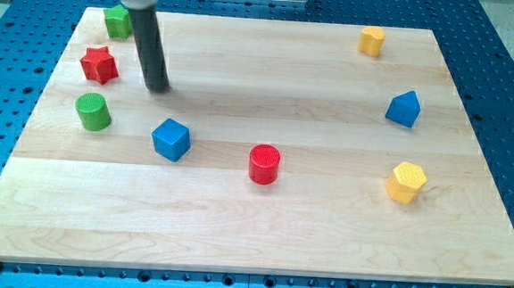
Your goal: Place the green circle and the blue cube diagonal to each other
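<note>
The green circle (93, 112), a short upright cylinder, stands near the board's left edge. The blue cube (170, 140) sits to its right and a little lower in the view, apart from it. My rod comes down from the view's top left, and my tip (157, 89) rests on the board above the gap between the two blocks, closer to the blue cube, touching neither.
A red star (99, 65) lies left of my tip. A green block (117, 21) sits at the top left corner. A red cylinder (264, 164) is at centre. A blue block (404, 108), yellow block (371, 41) and yellow hexagon (406, 182) are on the right.
</note>
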{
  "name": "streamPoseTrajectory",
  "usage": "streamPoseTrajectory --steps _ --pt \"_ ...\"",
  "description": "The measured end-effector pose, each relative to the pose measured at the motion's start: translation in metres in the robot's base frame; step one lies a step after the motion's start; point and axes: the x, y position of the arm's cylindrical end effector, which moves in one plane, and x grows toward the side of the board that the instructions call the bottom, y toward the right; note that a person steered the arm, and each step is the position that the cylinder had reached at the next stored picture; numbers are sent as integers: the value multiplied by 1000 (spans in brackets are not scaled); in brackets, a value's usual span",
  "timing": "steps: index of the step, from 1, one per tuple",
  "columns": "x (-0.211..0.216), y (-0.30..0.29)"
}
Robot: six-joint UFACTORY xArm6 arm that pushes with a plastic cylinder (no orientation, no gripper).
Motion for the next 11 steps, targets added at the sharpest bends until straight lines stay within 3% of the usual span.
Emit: streamPoseTrajectory --steps 1,2,3,5,7,8,9,10,11 --pt "72 -37" --pt "78 -55" --pt "47 -57" --pt "62 -51" --pt "15 71" --pt "74 94" --pt "87 55" --pt "75 68" --pt "36 56"
